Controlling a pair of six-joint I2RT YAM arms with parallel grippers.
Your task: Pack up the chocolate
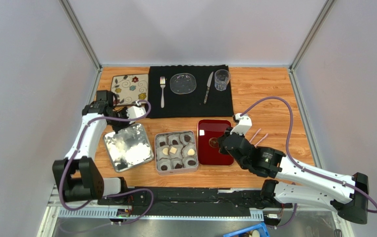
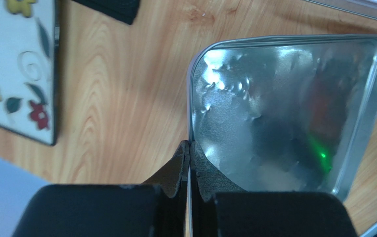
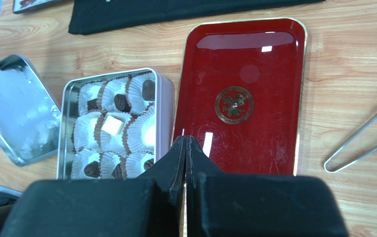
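The chocolate [image 1: 173,150] sits in white paper cups inside the open pink-sided tin [image 1: 196,152]: dark [image 3: 121,102] and cream [image 3: 110,124] pieces. The silver tin lid [image 1: 127,146] lies inside-up to the left of the tin. My left gripper [image 1: 120,127] is at the lid's far edge. In the left wrist view it [image 2: 189,148] is shut on the lid's rim [image 2: 191,106]. My right gripper [image 1: 221,144] is shut and empty over the red tray [image 1: 214,129]. In the right wrist view it [image 3: 184,140] is just right of the tin [image 3: 165,113].
Metal tongs [image 1: 258,137] lie on the wood right of the red tray [image 3: 247,59]. At the back, a black mat [image 1: 190,98] holds a fork, glass plate, knife and tumbler. A floral tile [image 1: 130,88] lies to the mat's left.
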